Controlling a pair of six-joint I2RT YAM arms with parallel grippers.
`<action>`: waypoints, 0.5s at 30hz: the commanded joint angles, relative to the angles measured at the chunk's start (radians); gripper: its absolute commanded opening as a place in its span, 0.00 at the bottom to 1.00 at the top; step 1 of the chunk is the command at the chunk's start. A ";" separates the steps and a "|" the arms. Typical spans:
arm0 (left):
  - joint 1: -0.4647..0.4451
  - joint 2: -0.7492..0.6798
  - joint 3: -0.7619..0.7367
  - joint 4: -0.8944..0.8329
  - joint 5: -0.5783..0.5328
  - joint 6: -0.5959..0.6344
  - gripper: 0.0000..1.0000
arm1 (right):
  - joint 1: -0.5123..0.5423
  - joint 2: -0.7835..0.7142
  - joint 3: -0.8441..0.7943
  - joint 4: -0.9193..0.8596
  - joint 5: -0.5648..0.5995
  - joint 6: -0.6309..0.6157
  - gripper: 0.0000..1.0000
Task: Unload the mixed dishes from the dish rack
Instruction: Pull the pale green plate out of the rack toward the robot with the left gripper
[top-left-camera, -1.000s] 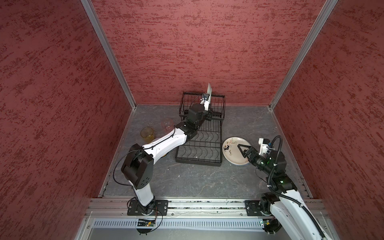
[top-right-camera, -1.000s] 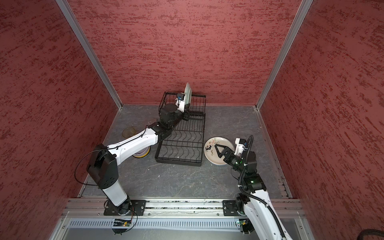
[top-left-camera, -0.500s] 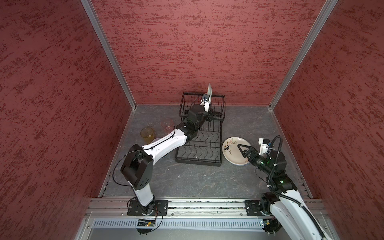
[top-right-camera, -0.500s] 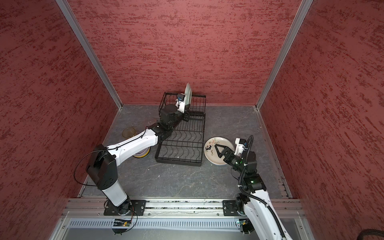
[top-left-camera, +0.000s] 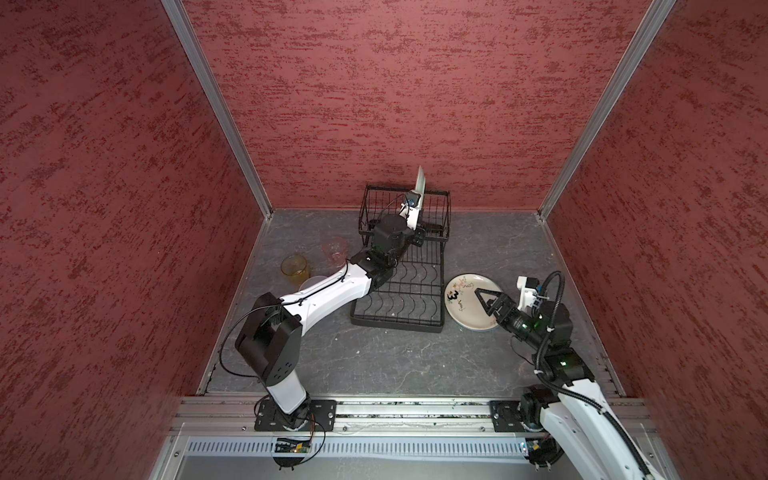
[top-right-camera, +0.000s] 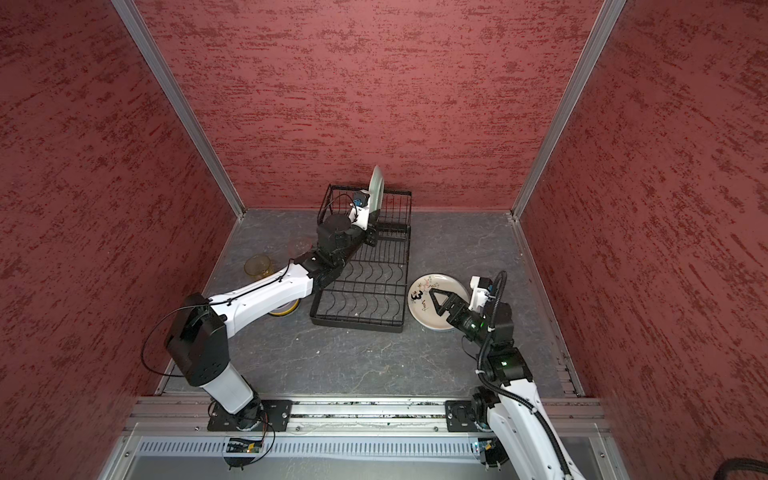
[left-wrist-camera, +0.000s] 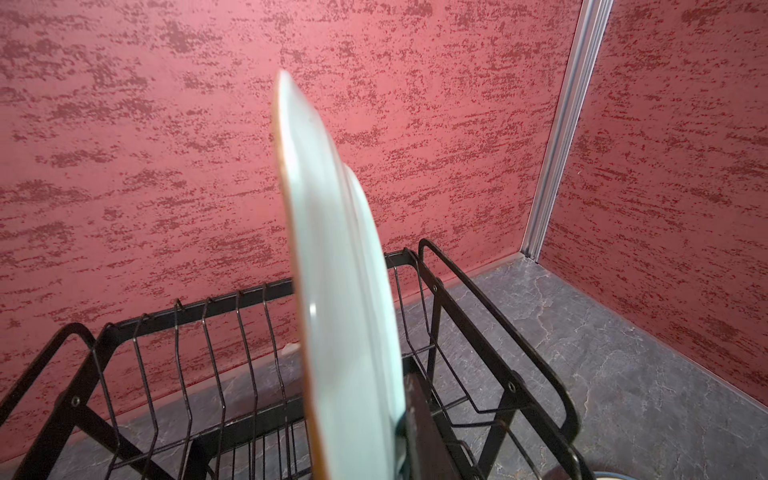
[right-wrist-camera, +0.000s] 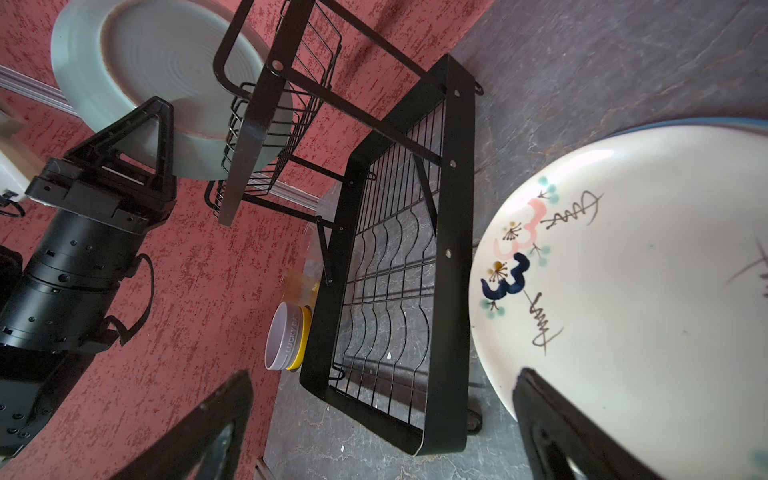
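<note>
Left claw (right-wrist-camera: 162, 112) is clamped on the near side edge of the pale green plate (left-wrist-camera: 340, 291), which stands on edge over the raised back tier of the dish rack (top-left-camera: 397, 326). Right claw (top-left-camera: 484, 297) has its jaws wide apart and hovers over the flowered plate (right-wrist-camera: 644, 270), flat on the desk (top-left-camera: 374, 361) just beside the rack.

Step looks like lifting the plate out. Best pulled straight up along its own plane, with no twist until the rim clears the wires. The glazed edge may slip.

Hidden: the plate's bottom edge and its contact with the slots. Both top views show it edge-on only. There is a blue rim under the flowered plate, dish unclear. The stacked bowls (right-wrist-camera: 286, 336) are partly covered.
</note>
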 joint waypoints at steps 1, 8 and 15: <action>-0.003 -0.081 0.019 0.203 -0.033 0.067 0.00 | -0.003 -0.001 -0.018 0.021 0.007 -0.004 0.99; -0.010 -0.107 0.013 0.204 -0.027 0.081 0.00 | -0.004 0.007 -0.018 0.031 0.004 0.001 0.99; -0.027 -0.151 -0.013 0.215 -0.024 0.106 0.00 | -0.003 0.013 -0.022 0.043 0.000 0.010 0.99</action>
